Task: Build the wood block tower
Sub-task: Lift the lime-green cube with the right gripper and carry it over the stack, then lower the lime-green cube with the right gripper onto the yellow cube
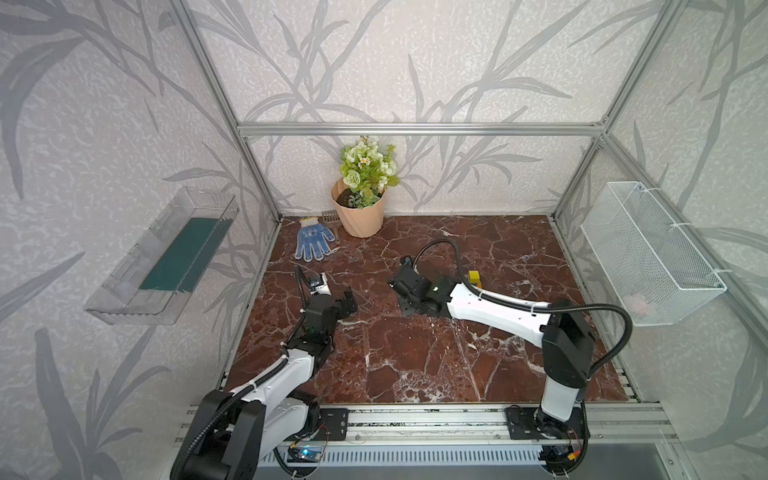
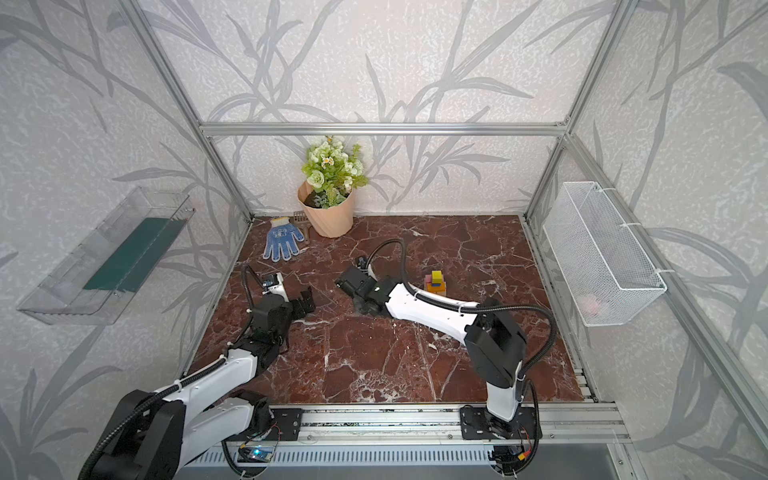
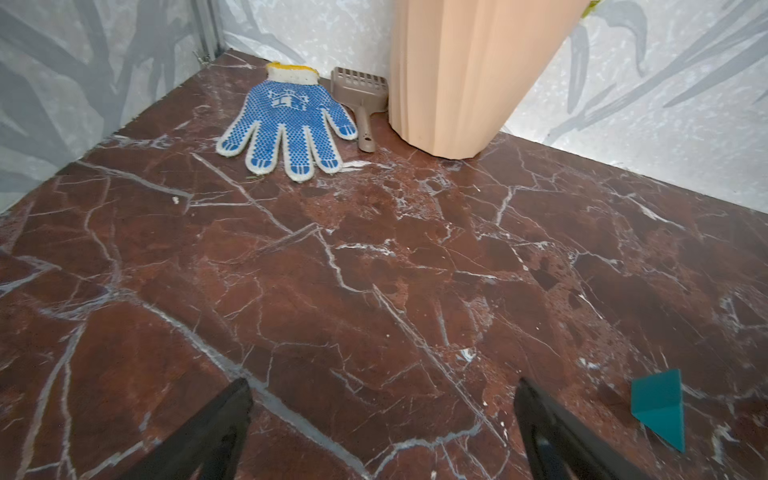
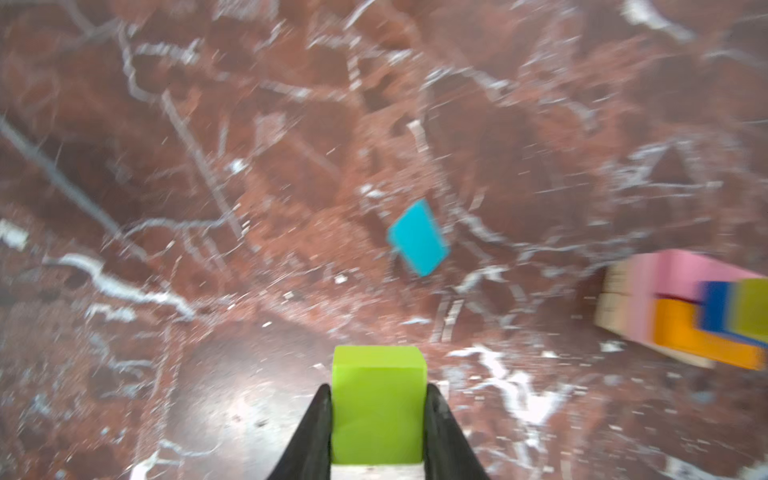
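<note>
My right pincer (image 4: 378, 388) is clenched on the lime cube (image 4: 378, 411) over the marble table (image 4: 208, 208). A teal block (image 4: 417, 237) lies loose ahead of it, and off to one side is the tower (image 4: 685, 316), plain wood and pink at the base with orange, blue and yellow above. My left pincer (image 3: 383, 384) hangs released with its jaws wide apart over bare marble, the teal block near it and the glove (image 3: 286, 124) and pot (image 3: 465, 75) farther off. In both top views the tower (image 2: 435, 282) stands just behind my right forearm.
</note>
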